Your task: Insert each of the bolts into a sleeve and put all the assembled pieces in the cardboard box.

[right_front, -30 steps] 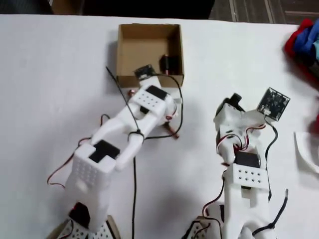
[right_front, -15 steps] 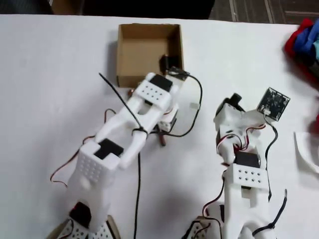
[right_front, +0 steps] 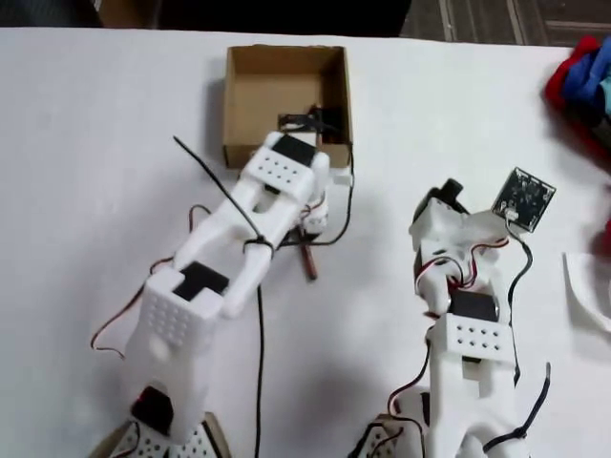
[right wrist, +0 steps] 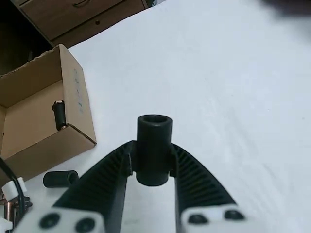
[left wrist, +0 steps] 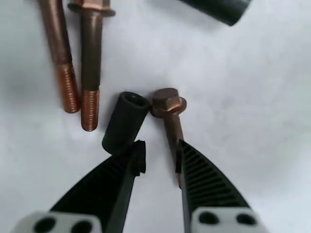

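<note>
My left gripper (left wrist: 159, 156) hangs low over the table with its fingers a little apart. A copper bolt (left wrist: 168, 104) lies with its shank between them, close to one finger. A black sleeve (left wrist: 125, 121) lies beside that bolt's head. Two more bolts (left wrist: 90, 68) and another sleeve (left wrist: 218, 9) lie farther off. My right gripper (right wrist: 152, 151) is shut on an upright black sleeve (right wrist: 154, 128) above the table. The cardboard box (right wrist: 73, 97) holds one sleeve with a bolt head (right wrist: 59, 114). In the high view the left arm (right_front: 282, 172) sits just in front of the box (right_front: 239, 95).
A loose sleeve (right wrist: 60, 178) lies on the table near the box's front. One bolt (right_front: 307, 260) pokes out beside the left arm. Coloured cloth (right_front: 582, 76) and a white curved object (right_front: 587, 296) sit at the right edge. Cables trail around both arms.
The left arm's wrist swung right and then back left, ending in front of the box. The right arm has kept still with its sleeve.
</note>
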